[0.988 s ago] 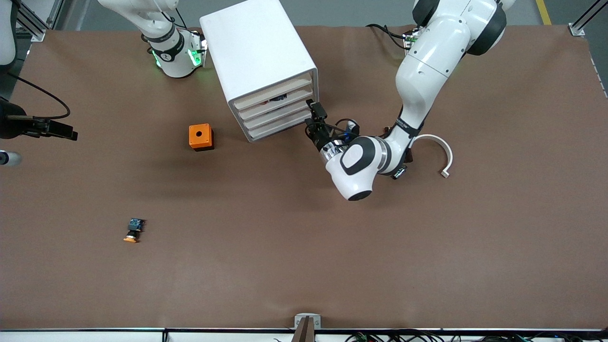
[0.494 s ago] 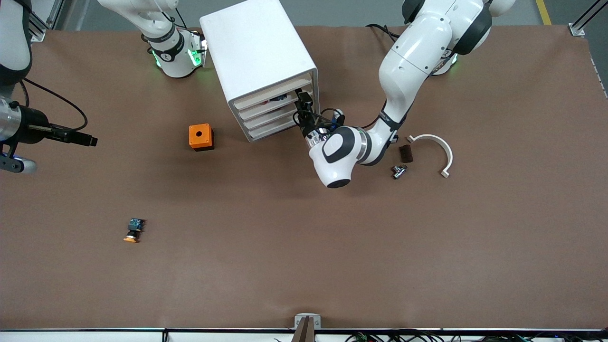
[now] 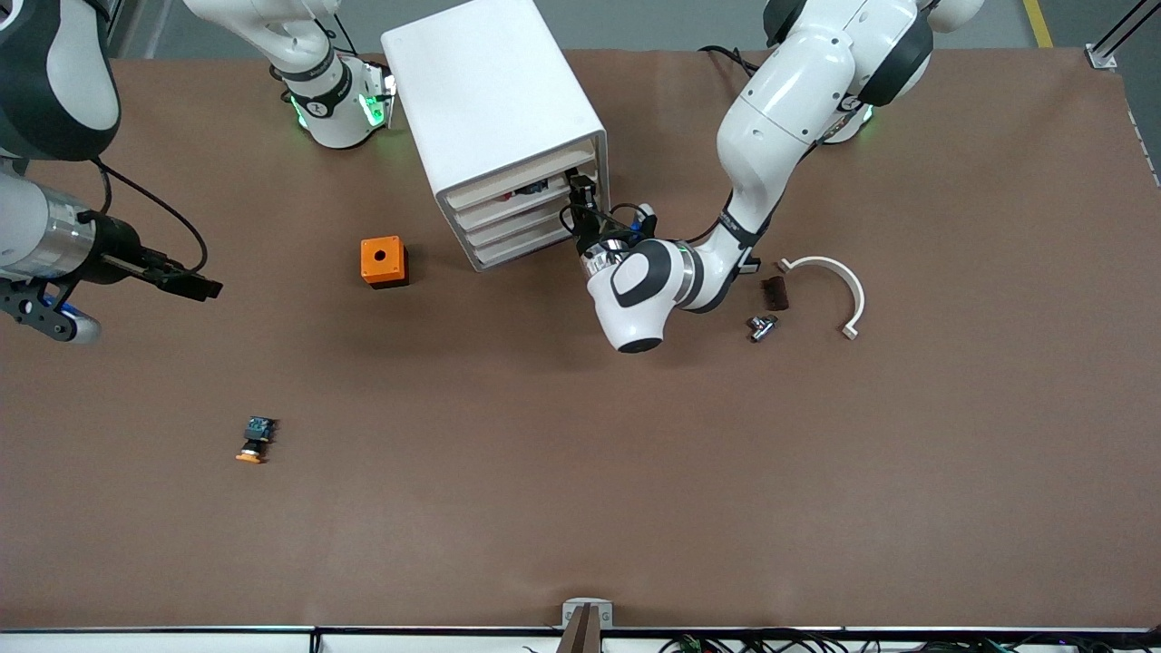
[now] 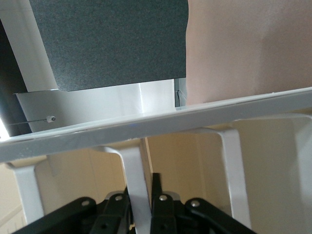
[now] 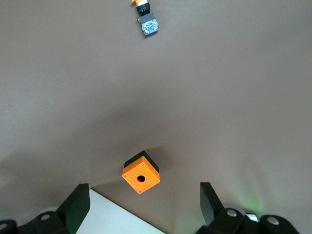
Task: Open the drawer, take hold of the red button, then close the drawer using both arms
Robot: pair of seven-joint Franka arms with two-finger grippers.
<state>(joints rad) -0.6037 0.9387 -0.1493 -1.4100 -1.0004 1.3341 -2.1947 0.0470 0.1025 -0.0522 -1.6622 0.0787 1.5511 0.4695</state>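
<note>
The task is at its first step, as far as can be judged; the four drawers of the white cabinet [image 3: 494,118] all sit pushed in, none yet drawn out; the opening, the taking of the button and the closing all remain to be done.

The left claw [image 3: 580,201] is at the cabinet's front, at the corner toward the left arm's end of the counter [image 3: 635,472], level with the upper drawers; the left wrist view shows its fingers [image 4: 158,207] pressed together on a thin white upright rib of the drawer front [image 4: 141,192], with the drawer's long pale edge [image 4: 161,124] running across just above; so it is pinching the drawer [image 3: 517,190] by its front, which looks ready for a pull; which of the upper two drawers it has is hard to tell.

The button with the red cap is not plainly seen; something small, dark with a touch of red and blue [image 3: 531,189] shows through the gap of an upper drawer, and that may be it, though this cannot be settled.

The right claw [image 3: 195,286] hangs over the counter toward the right arm's end, well apart from the cabinet, its fingers [image 5: 78,204] spread wide and holding nothing; that arm is moving further in over the counter; its wrist view looks down on the small orange box [image 5: 141,178] with a round hole and an orange-capped button [image 5: 146,17], neither of them the task's.
</note>
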